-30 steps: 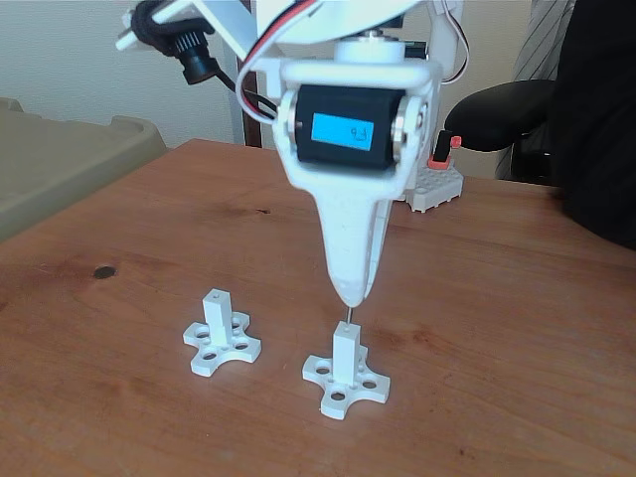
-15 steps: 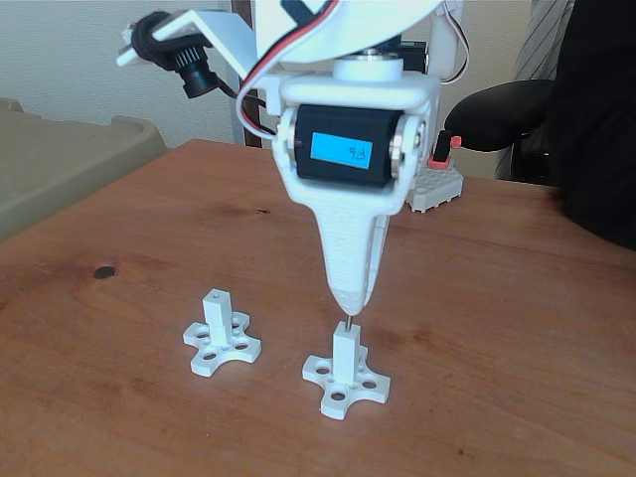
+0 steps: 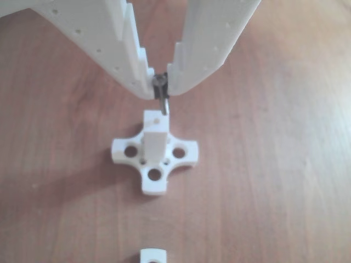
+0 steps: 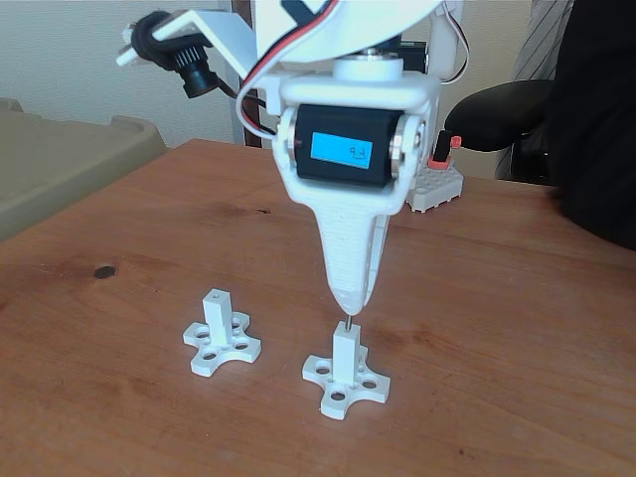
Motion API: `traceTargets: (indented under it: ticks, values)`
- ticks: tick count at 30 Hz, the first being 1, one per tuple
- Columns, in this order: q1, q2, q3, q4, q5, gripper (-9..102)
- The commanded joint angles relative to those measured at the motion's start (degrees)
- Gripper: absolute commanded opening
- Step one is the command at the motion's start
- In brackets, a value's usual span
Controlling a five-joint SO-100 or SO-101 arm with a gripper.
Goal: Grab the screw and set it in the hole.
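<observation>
The hand [image 3: 160,87] pinches the screw [image 3: 162,98] by its head, hanging upright just above the white post [image 4: 344,351], with its tip beside the hole

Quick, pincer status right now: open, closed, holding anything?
Pincer: closed on the screw, which hangs tip-down just above the white post.
</observation>
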Motion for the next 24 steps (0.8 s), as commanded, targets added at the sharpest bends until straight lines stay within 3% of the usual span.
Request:
traceTargets:
  ticks: [1,24]
  values:
    - [0.4,1.3,-0.2,-0.1,-0.2,-4]
    - [0.5,0.2,-0.3,-0.6,-0.4,-4]
